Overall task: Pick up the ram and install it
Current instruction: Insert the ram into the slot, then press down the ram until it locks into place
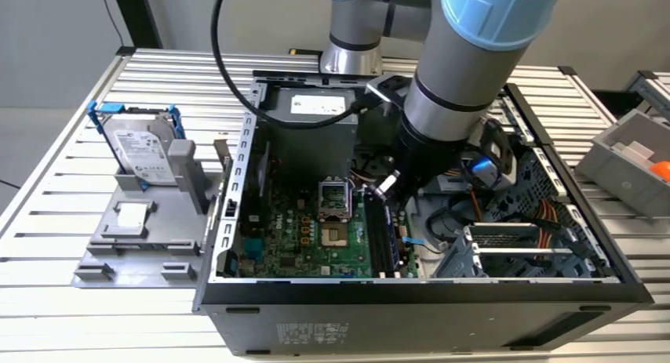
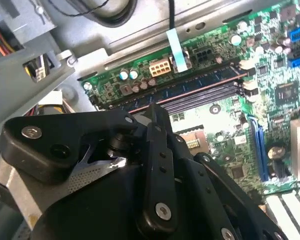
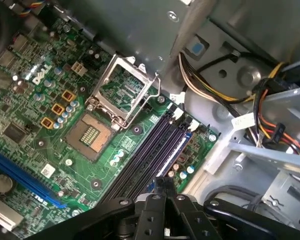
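The ram (image 1: 395, 236) is a thin blue stick standing on edge in one of the long memory slots, beside the green motherboard (image 1: 304, 237) inside the open computer case (image 1: 419, 288). In both wrist views the ram (image 3: 174, 152) (image 2: 190, 86) lies along the slot row between the white latches. My gripper (image 1: 385, 189) reaches down into the case over the far end of those slots. Its black fingers (image 3: 162, 186) are drawn together, shut, right above the ram's end. I cannot tell whether they touch it. The gripper body (image 2: 157, 112) hides part of the slots.
A grey hard drive (image 1: 141, 147) with blue rails leans in a grey holder (image 1: 136, 237) at the exterior view's left. The open processor socket (image 3: 90, 135) lies beside the slots. Orange and yellow cables (image 3: 270, 125) and a drive cage (image 1: 523, 249) crowd the other side.
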Action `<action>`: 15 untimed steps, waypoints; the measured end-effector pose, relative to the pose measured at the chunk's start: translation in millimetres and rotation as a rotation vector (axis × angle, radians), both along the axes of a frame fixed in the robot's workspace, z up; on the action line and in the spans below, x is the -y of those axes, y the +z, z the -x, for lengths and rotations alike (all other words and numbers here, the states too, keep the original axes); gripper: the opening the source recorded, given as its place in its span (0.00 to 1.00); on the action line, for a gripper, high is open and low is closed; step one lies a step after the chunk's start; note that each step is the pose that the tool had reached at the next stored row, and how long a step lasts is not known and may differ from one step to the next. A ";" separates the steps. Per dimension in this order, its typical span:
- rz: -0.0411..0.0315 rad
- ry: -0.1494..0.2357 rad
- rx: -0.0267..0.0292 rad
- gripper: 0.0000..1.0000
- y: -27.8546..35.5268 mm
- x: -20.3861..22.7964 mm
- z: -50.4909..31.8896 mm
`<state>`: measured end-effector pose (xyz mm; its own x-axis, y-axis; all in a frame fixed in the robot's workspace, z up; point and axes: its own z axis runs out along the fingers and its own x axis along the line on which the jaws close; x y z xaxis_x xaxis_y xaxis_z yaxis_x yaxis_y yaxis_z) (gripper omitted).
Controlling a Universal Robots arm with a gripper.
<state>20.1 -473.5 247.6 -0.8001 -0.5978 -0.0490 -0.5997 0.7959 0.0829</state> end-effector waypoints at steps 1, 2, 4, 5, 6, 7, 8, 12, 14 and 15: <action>-0.0015 0.013 0.0038 0.00 -0.2 -0.1 0.1; -0.0014 0.028 0.0097 0.00 -0.4 0.0 0.1; -0.0015 0.056 0.0207 0.00 -0.7 0.0 0.1; -0.0016 0.073 0.0252 0.00 -0.8 0.0 0.1; -0.0020 0.088 0.0283 0.00 -0.9 0.0 0.0; -0.0029 0.103 0.0300 0.00 -0.9 0.0 0.0; -0.0039 0.118 0.0313 0.00 -0.9 0.0 0.0; -0.0086 0.180 0.0345 0.00 -1.1 0.0 0.1; -0.0107 0.211 0.0362 0.00 -1.2 0.0 0.1; -0.0119 0.227 0.0376 0.00 -1.4 0.0 0.1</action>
<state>20.0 -473.5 246.1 -0.6428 -0.7614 -0.0843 -0.7660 0.6394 0.0657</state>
